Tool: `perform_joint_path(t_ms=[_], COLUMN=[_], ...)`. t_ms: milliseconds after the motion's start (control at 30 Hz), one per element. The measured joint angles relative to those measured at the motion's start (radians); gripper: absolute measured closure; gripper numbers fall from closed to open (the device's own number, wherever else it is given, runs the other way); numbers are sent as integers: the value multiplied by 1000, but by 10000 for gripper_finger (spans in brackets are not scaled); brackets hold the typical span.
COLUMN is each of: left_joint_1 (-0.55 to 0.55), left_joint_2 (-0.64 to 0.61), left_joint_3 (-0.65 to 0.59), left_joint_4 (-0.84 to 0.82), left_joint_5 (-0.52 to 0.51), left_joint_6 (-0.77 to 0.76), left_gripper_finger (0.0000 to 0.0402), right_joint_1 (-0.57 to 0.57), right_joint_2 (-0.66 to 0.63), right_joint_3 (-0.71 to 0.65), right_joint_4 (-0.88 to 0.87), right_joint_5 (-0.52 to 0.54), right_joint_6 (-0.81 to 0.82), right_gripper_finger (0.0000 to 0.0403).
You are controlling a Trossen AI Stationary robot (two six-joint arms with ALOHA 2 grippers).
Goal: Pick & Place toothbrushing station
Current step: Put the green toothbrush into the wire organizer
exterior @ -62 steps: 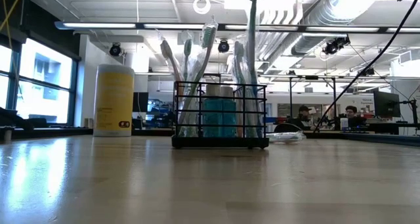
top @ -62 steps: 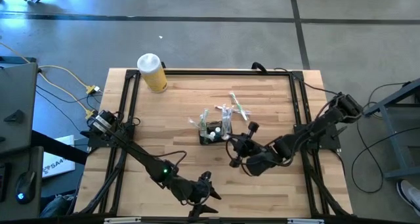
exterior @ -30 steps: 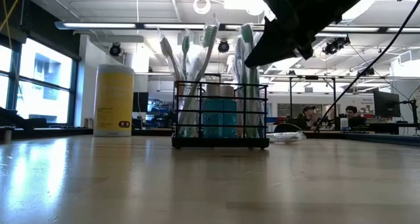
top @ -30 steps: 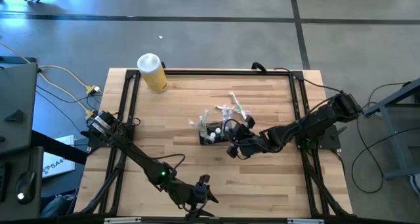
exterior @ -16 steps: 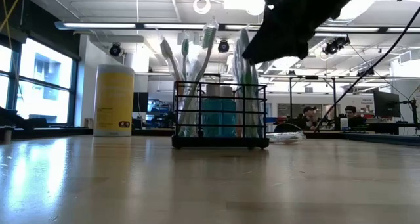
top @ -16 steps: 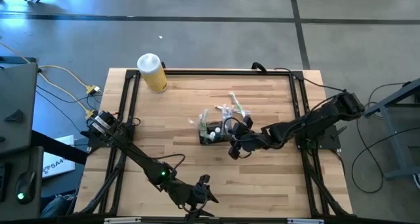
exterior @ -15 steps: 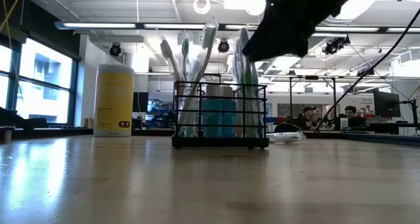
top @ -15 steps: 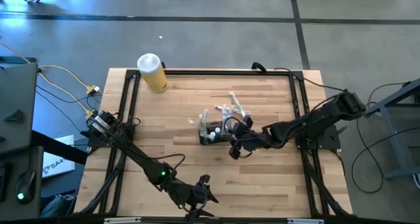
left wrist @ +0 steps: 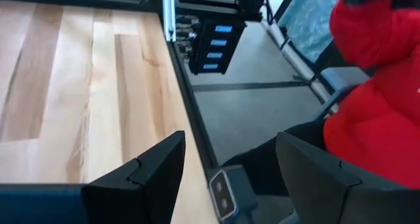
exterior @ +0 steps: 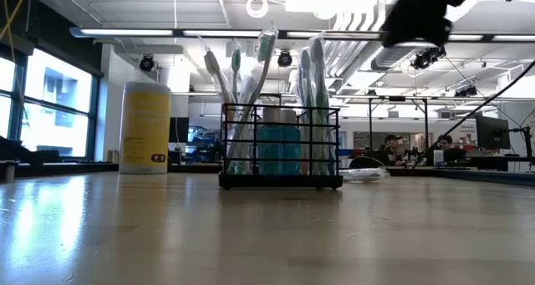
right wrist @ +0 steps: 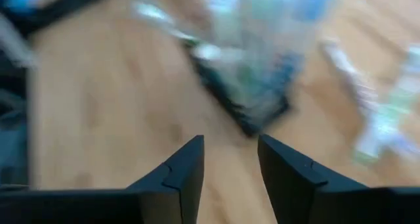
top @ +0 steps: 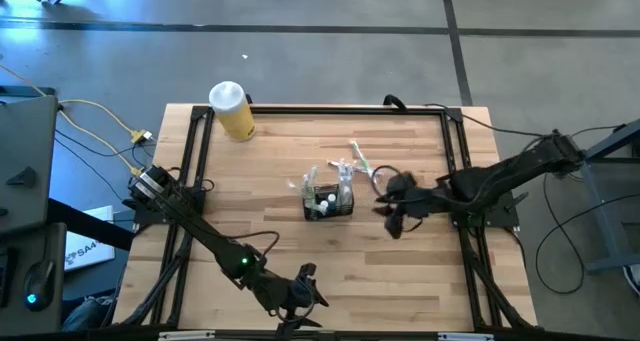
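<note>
The toothbrushing station (top: 328, 200) is a small black mesh caddy standing on its base at the middle of the wooden table. It holds several upright toothbrushes (exterior: 261, 76) and a blue tube (exterior: 278, 150). My right gripper (top: 386, 205) hangs open in the air to the caddy's right, clear of it; the right wrist view shows the caddy (right wrist: 252, 96) ahead of its fingers. My left gripper (top: 312, 286) waits open near the table's front edge, with nothing between its fingers (left wrist: 147, 175).
A yellow cylinder with a white lid (top: 231, 110) stands at the far left corner. Loose packaged toothbrushes (top: 357, 164) lie just behind the caddy. A black frame (top: 455, 151) runs along the table's sides. A person in red (left wrist: 377, 86) is beyond the table's edge.
My right gripper has drawn back from above the caddy toward the table's right edge. The toothbrush it stood over stays upright in the caddy. The caddy has not moved.
</note>
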Motion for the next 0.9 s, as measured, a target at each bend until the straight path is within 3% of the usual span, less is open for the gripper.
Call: perform_joint_path(t_ms=[200, 433, 667, 900], left_joint_1=[35, 118, 260, 399], left_joint_2=[-65, -143, -321, -432], left_joint_3=[0, 0, 0, 0], left_joint_4=[-113, -277, -492, -599], left_joint_5=[-5, -4, 109, 107], left_joint_6=[1, 6, 106, 266], left_gripper_finger=[167, 167, 167, 167], right_joint_1=[-163, -482, -754, -857], right_joint_2=[-64, 3, 175, 404], right_joint_3=[0, 0, 0, 0], right_joint_4=[-278, -220, 12, 180], right_joint_5=[165, 103, -223, -363], right_joint_6=[67, -92, -304, -427], right_gripper_finger=[276, 277, 277, 232])
